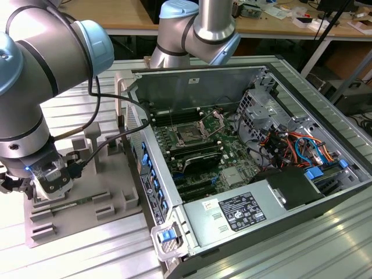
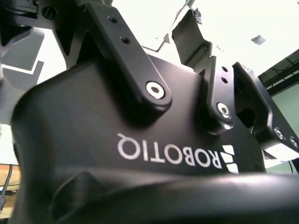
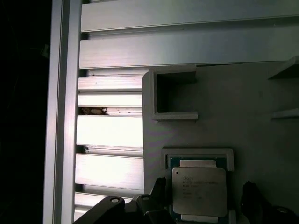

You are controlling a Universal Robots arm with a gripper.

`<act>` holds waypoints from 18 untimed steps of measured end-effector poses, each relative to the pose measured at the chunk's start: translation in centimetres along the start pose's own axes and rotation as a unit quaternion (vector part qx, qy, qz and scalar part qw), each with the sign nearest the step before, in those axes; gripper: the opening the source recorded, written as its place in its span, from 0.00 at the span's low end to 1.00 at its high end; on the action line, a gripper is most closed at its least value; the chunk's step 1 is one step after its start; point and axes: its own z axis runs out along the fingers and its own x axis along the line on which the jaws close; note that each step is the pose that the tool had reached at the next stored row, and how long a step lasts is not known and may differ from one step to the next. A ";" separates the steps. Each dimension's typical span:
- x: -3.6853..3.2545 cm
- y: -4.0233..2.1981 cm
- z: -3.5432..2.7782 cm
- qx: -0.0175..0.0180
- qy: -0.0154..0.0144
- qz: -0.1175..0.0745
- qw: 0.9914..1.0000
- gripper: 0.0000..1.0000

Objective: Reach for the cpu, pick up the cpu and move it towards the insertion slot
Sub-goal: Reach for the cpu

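cpu in grey tray recess; hand apart, astride cpu.

The cpu has a pale silvery top and a green rim. The tray is matt grey. The claw is black, and in the second wrist view its body bears white lettering. The table is ribbed, silvery aluminium. The arm is silver-grey with pale blue caps. The slot is dark within a shiny metal frame, the board green, and the cables orange, blue and red.
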 end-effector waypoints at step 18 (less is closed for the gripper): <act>0.00 0.00 0.02 0.000 0.000 0.000 1.000 0.60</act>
